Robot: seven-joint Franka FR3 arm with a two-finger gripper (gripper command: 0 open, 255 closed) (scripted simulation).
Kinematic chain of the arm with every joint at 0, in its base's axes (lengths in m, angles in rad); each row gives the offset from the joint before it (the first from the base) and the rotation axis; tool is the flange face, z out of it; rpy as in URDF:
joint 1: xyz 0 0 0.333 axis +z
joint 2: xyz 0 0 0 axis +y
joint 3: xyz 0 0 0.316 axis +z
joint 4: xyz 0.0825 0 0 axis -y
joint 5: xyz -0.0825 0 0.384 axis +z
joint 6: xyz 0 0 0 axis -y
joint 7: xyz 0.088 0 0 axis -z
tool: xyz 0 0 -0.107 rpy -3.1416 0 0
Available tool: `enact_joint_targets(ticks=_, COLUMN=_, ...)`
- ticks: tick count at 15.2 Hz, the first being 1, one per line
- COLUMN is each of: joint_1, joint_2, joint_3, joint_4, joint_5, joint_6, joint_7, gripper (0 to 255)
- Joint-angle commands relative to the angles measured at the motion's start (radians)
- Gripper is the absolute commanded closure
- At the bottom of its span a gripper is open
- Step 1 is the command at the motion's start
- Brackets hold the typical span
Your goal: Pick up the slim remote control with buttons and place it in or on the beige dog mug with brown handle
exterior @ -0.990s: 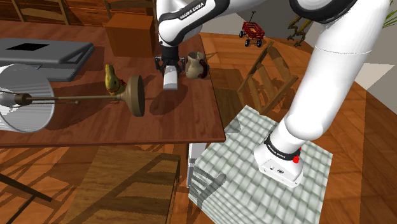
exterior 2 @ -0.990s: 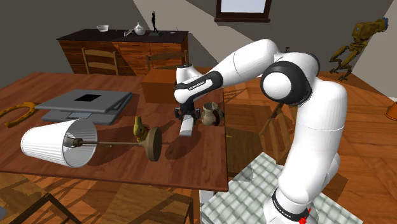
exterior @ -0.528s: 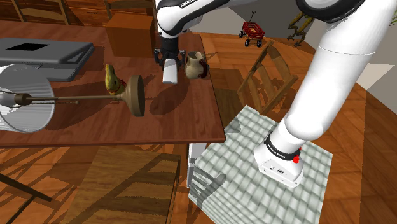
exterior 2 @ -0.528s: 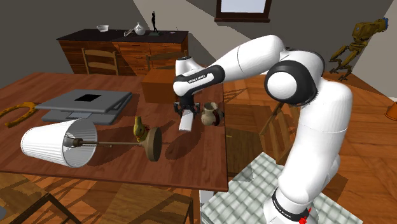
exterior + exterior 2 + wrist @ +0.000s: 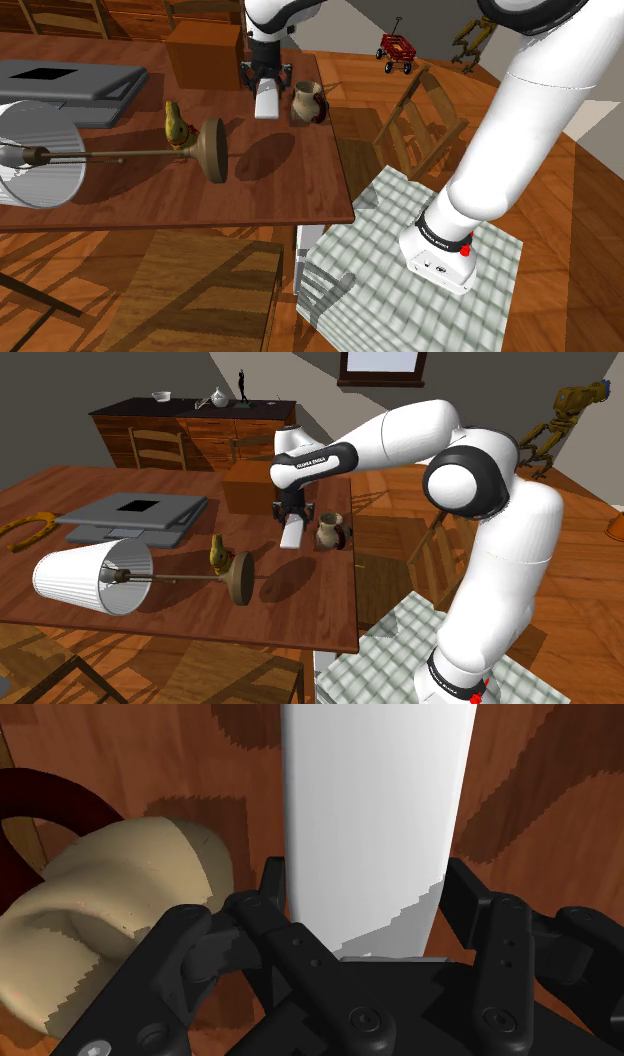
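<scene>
The remote (image 5: 266, 101) (image 5: 292, 533) is drawn as a plain white slim bar and hangs end-down above the wooden table (image 5: 300, 190). My black gripper (image 5: 266, 80) (image 5: 293, 515) is shut on its upper end; in the wrist view the fingers (image 5: 268, 894) clasp the white bar (image 5: 375, 814) from both sides. The beige mug with a dark brown handle (image 5: 308, 103) (image 5: 329, 531) stands on the table close beside the remote, on the shoulder view's right of it. Seen from the wrist camera, the mug (image 5: 110, 929) lies just off to one side of the fingers.
A toppled lamp with a white shade (image 5: 35, 155) and round base (image 5: 212, 150) lies across the table, a small bird figure (image 5: 176, 125) by it. A grey laptop-like slab (image 5: 60, 82) sits at the back. A wooden box (image 5: 205, 50) stands behind the gripper. A chair (image 5: 420, 120) stands off the table's end.
The gripper has risen with the remote and drifted slightly toward the back of the table, nearer the mug's height. The mug has not moved.
</scene>
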Motion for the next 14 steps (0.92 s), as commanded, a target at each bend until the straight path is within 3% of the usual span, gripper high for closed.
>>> enact_joint_targets(ticks=1, joint_1=0.000, joint_2=-0.007, joint_3=0.000, joint_4=0.018, joint_5=0.002, joint_6=-0.026, joint_7=-0.001, gripper=255)
enact_joint_targets(ticks=14, joint_1=-0.001, joint_2=-0.040, joint_3=0.002, joint_4=0.153, joint_5=0.010, joint_6=-0.192, joint_7=-0.006, gripper=255)
